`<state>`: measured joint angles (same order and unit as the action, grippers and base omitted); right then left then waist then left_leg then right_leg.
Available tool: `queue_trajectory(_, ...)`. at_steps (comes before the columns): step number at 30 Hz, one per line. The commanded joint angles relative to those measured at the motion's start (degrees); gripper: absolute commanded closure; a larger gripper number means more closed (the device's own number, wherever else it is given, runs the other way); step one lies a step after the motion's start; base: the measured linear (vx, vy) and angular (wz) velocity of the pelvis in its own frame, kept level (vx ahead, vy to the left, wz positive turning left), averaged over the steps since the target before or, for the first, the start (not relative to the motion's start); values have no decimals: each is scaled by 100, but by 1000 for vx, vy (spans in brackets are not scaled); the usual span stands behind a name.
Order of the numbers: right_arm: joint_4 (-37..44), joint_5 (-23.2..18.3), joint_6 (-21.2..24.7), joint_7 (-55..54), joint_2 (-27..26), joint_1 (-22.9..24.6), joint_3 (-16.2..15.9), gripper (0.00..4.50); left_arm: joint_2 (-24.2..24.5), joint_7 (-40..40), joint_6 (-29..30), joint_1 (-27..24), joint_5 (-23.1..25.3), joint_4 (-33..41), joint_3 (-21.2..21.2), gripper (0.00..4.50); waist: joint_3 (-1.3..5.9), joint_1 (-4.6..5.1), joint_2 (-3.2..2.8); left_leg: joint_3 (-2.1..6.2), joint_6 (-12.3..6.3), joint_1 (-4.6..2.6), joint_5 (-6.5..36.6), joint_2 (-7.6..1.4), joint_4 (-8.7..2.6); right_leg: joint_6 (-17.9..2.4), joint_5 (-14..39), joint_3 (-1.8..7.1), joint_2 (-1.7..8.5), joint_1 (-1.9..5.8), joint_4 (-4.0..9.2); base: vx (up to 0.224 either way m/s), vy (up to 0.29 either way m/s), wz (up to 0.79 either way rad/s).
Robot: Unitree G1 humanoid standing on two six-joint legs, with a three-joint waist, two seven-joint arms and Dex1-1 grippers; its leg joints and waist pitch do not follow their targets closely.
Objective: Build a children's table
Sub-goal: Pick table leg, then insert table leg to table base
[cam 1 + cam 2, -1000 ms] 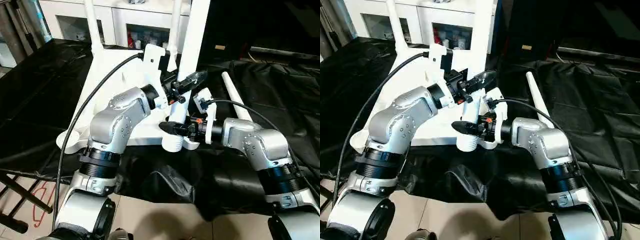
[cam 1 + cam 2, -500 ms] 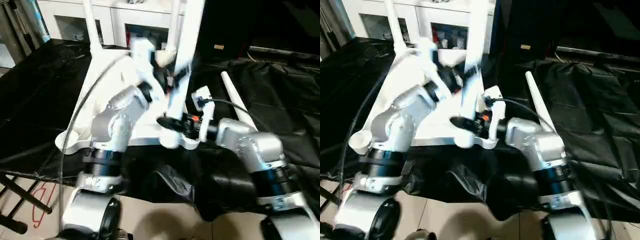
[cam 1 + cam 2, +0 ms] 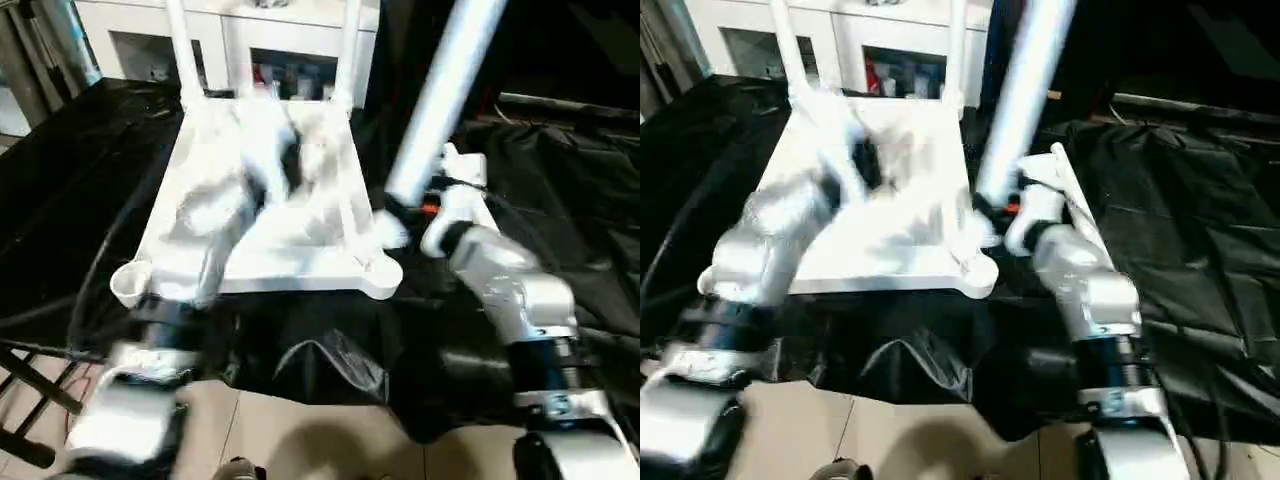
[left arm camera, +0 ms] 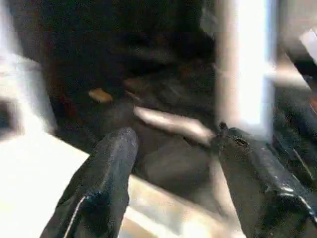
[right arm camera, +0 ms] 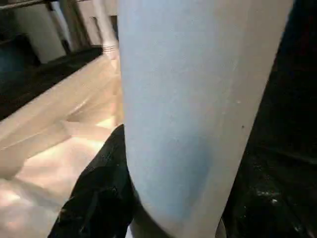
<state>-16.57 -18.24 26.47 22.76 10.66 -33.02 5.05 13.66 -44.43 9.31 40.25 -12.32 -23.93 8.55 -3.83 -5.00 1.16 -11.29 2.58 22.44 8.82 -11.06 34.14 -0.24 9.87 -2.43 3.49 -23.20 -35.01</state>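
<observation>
Right wrist view: a white tube leg (image 5: 198,109) is clamped by the right gripper (image 3: 400,222), tilted just beside the upturned table top (image 3: 290,245). The left gripper (image 4: 173,168) is held apart and empty over that top's ribbed underside.

The 2 eye views look down from the robot's head at the table top (image 3: 270,200). The right wrist view sits very close to a leg (image 5: 198,109). The left wrist view looks past its own fingers (image 4: 106,168).
</observation>
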Motion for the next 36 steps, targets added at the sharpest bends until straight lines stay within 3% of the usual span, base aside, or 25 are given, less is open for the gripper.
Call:
queue_trajectory(1, -71, 72, -106, -60, 98, 0, 54, 260, 72, -618, -191, 3, 165, -329, 279, 151, 498, 15, -4, 87, 175, -176, 865, -171, -360, -923, 823, 229, 394, 251, 349, 0, 0, 0)
queue_trajectory(3, -80, 94, -114, -51, 129, 7, 32, 260, 119, -784, -226, 11, 227, -508, 370, 151, 500, 12, 0, 84, 137, -170, 843, -167, -357, -1026, 649, 231, 401, 268, 333, 0, 0, 0)
queue_trajectory(6, -163, 179, -240, -66, 162, 8, -1, 260, 330, -1312, -644, 111, 664, -1225, 828, 151, 481, 20, -13, 80, 145, -189, 1068, -168, -365, -998, 949, 238, 409, 255, 378, 0, 0, 0)
queue_trajectory(12, -177, 234, -243, -43, 168, 22, -1, 260, 436, -1693, -981, 413, 969, -2076, 1026, 151, 475, 28, -23, 86, 205, -204, 1215, -170, -378, -1029, 1099, 241, 416, 246, 400, 0, 0, 0)
queue_trajectory(13, -175, 242, -240, -34, 171, 30, -14, 260, 446, -1716, -1063, 471, 1027, -2224, 1051, 179, 478, 26, -28, 91, 207, -206, 1239, -174, -377, -1052, 1068, 244, 423, 254, 392, 0, 0, 0)
queue_trajectory(18, -204, 245, -279, -26, 165, 41, -63, 260, 403, -1795, -1401, 745, 1244, -2867, 1133, 190, 489, 10, -47, 105, 186, -204, 1205, -190, -376, -1185, 853, 235, 439, 274, 354, 0, 0, 0)
queue_trajectory(21, -211, 265, -275, -10, 149, 34, -60, 260, 351, -1831, -1486, 878, 1339, -3147, 1141, 224, 497, 3, -53, 102, 152, -207, 1178, -192, -367, -1268, 713, 236, 448, 283, 340, 0, 0, 0)
queue_trajectory(29, -218, 286, -287, 6, 152, 51, -70, 260, 326, -1977, -1739, 1109, 1537, -3750, 1184, 283, 486, 2, -55, 105, 151, -216, 1292, -194, -373, -1324, 797, 233, 451, 285, 363, 0, 0, 0)
queue_trajectory(30, -206, 286, -289, 9, 158, 70, -79, 260, 321, -2034, -1781, 1149, 1577, -3862, 1172, 283, 484, 0, -78, 106, 160, -221, 1318, -193, -373, -1325, 822, 233, 452, 279, 368, 0, 0, 0)
queue_trajectory(31, -192, 289, -290, 8, 159, 87, -89, 260, 326, -2068, -1814, 1171, 1610, -3938, 1168, 306, 484, 4, -75, 105, 165, -215, 1328, -190, -374, -1332, 806, 235, 452, 286, 369, 0, 0, 0)
queue_trajectory(34, -183, 292, -289, 8, 156, 99, -95, 260, 332, -2077, -1847, 1188, 1637, -4003, 1171, 312, 487, 3, -79, 110, 172, -222, 1351, -197, -376, -1359, 766, 232, 453, 288, 364, 0, 0, 0)
queue_trajectory(36, -165, 301, -282, 11, 149, 111, -90, 260, 314, -2092, -1905, 1226, 1660, -4121, 1146, 348, 486, 0, -79, 111, 175, -226, 1398, -200, -377, -1388, 778, 230, 456, 287, 365, 0, 0, 0)
